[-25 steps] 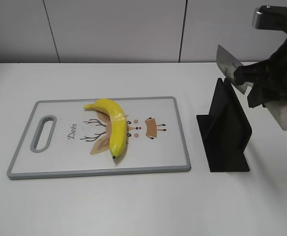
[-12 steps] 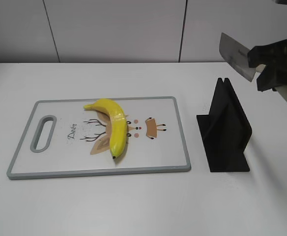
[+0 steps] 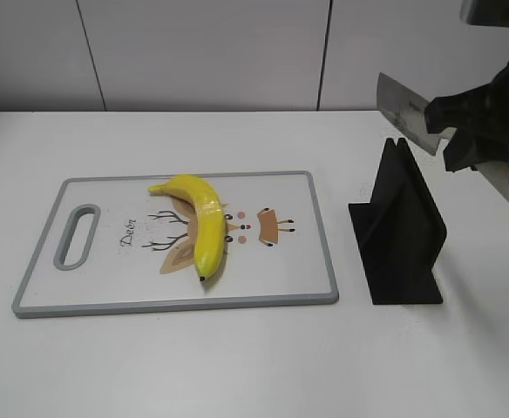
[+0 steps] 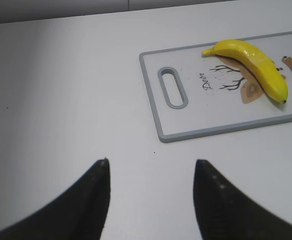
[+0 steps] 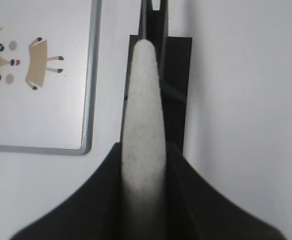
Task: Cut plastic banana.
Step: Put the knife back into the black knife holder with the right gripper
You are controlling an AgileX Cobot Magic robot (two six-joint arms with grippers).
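A yellow plastic banana (image 3: pixel 200 222) lies on a white cutting board with a grey rim (image 3: pixel 315 205); both also show in the left wrist view, the banana (image 4: pixel 253 67) on the board (image 4: pixel 151 100). My right gripper (image 3: pixel 468 131) is shut on a knife, gripping its pale handle (image 5: pixel 143 125), with the steel blade (image 3: pixel 403 111) held in the air above the black knife stand (image 3: pixel 403 231). My left gripper (image 4: pixel 151 167) is open and empty over bare table, left of the board, and is out of the exterior view.
The black knife stand (image 5: pixel 173 60) sits right of the board on the white table. A grey panelled wall runs along the back edge.
My right gripper lifted the knife slightly higher above the stand. The banana and board have not moved.
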